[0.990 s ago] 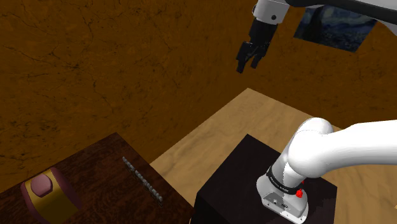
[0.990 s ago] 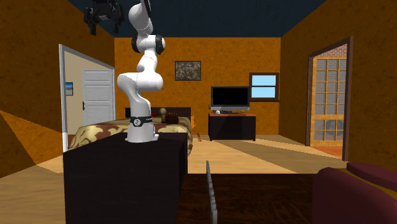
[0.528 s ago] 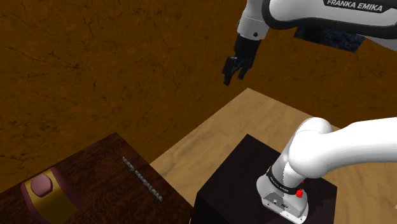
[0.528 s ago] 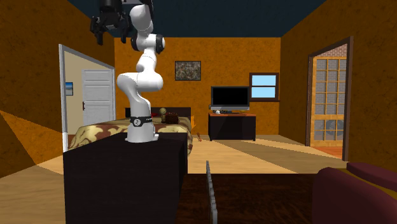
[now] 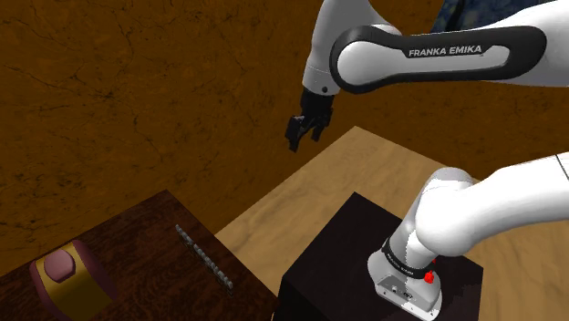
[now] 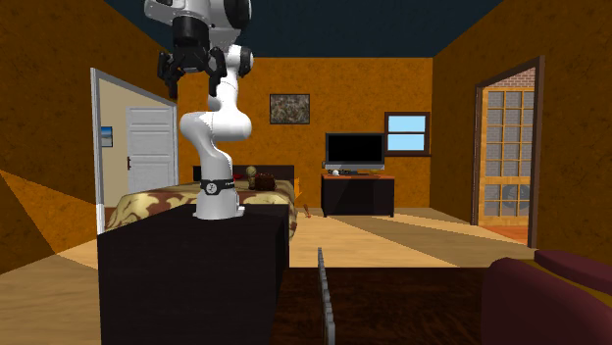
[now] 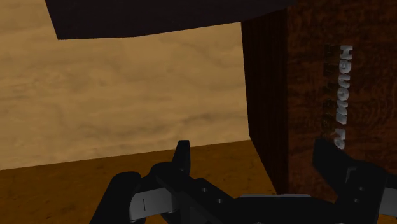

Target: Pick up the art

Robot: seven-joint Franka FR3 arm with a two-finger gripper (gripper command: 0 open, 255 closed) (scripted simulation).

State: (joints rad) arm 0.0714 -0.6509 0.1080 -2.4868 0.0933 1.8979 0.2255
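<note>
1. The gripper hangs in mid-air at the end of the white arm, in front of the brown wall. It is clear of everything, and its two black fingers stand apart with nothing between them.
2. In the second exterior view the gripper is high up near the ceiling, pointing down. It is at about 12 o'clock from the arm's base on the black stand.
3. The art is a thin grey strip of letter-like shapes on a dark brown surface. In the shoulder view it is at about 7 o'clock from the gripper and well apart from it.
4. In the second exterior view the art is seen edge-on as a narrow upright strip, at about 5 o'clock from the gripper and far below it.
5. In the wrist view the gripper looks down on pale wood floor. The art lies on the dark brown surface, beyond one fingertip and not between the two.
6. A maroon and yellow object sits at about 9 o'clock from the art in the shoulder view.
7. On the far orange wall hangs a framed picture, with a television at about 4 o'clock from it.
</note>
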